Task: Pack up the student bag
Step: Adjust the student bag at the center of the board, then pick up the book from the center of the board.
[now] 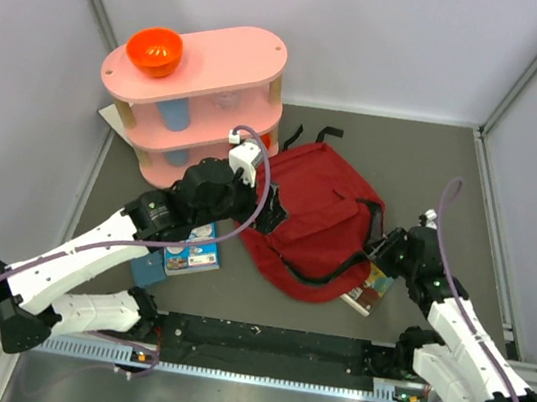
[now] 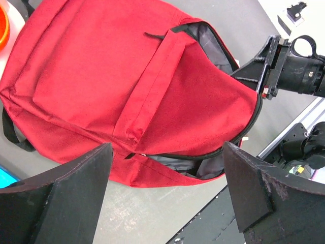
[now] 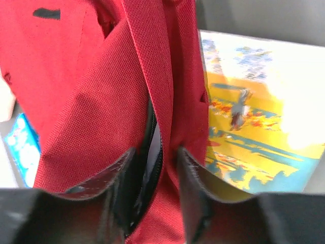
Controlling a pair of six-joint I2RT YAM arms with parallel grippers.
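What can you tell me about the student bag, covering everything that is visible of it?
The student bag is a dark red woven-fabric backpack, lying flat on the table with its front up. It has a front pocket, black straps and a black zip. The main compartment gapes open, showing grey lining. The right gripper is shut on its fabric beside the zip. A colourful book lies at its near right edge, partly under it.
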